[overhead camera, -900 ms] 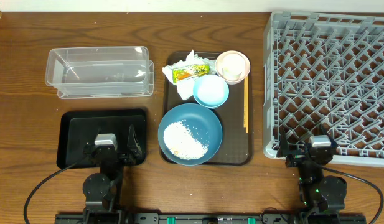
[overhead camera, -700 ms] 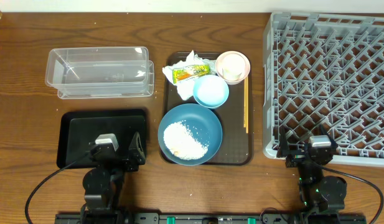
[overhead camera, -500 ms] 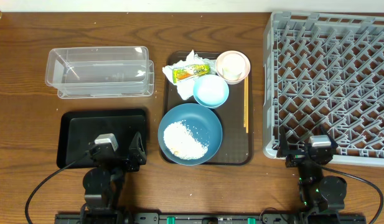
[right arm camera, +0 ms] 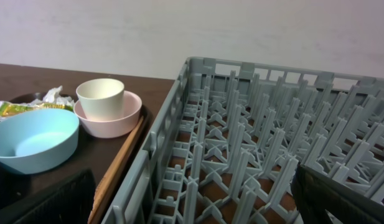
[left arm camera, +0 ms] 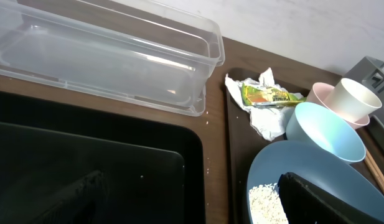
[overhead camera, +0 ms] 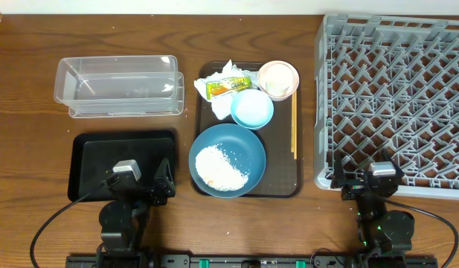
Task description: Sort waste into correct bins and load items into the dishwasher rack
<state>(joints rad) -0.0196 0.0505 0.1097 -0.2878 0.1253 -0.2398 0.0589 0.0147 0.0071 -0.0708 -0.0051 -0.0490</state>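
Left gripper point(overhead camera: 137, 186): fingers wide apart, holding nothing, over black tub point(overhead camera: 88, 149).
Black tub and clear tub point(overhead camera: 119, 87): both empty.
Tray point(overhead camera: 285, 179): plate point(overhead camera: 244, 145) bearing rice point(overhead camera: 222, 167); napkin point(overhead camera: 228, 71), wrapper point(overhead camera: 228, 87), bowl point(overhead camera: 251, 110), chopsticks point(overhead camera: 294, 126).
Wrist views only: cup point(right arm camera: 100, 98) stands inside pink dish point(right arm camera: 117, 118).
Rack point(overhead camera: 396, 97): empty.
Right gripper point(overhead camera: 369, 182): wide, holding nothing, at the rack's near edge.

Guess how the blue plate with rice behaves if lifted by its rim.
Probably stiff: the blue plate looks like hard glossy ware. The loose rice piled on it would likely slide off if it tilts. Its smooth rim may slip in a two-finger grip.
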